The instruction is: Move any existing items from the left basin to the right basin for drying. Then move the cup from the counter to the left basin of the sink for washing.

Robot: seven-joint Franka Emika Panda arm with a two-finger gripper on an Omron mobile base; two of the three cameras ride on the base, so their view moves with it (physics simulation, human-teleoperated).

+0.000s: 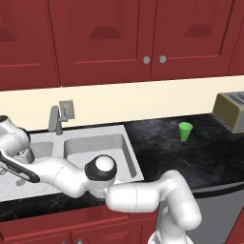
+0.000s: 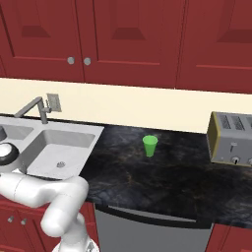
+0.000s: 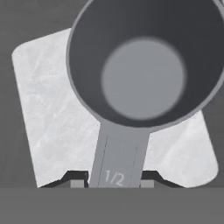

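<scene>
we see the measuring cup (image 3: 144, 65) at the top of the hand view, above a basin (image 3: 52, 113); its handle runs down between our gripper's (image 3: 114, 181) tips, apparently clamped. the cup (image 1: 185, 131) waits right of centre.

The white arm (image 1: 138, 195) rises from five o'clock and stretches toward nine o'clock across the front of the sink (image 1: 71, 183). The right basin (image 1: 100, 147) sits near the centre, with the left basin (image 1: 43, 148) partly hidden behind the arm. A grey tap (image 1: 55, 119) stands at ten o'clock. On the black counter (image 1: 190, 157), a green cup (image 1: 185, 131) stands upright at two o'clock, a toaster (image 1: 231, 110) beyond it at the right edge.
</scene>
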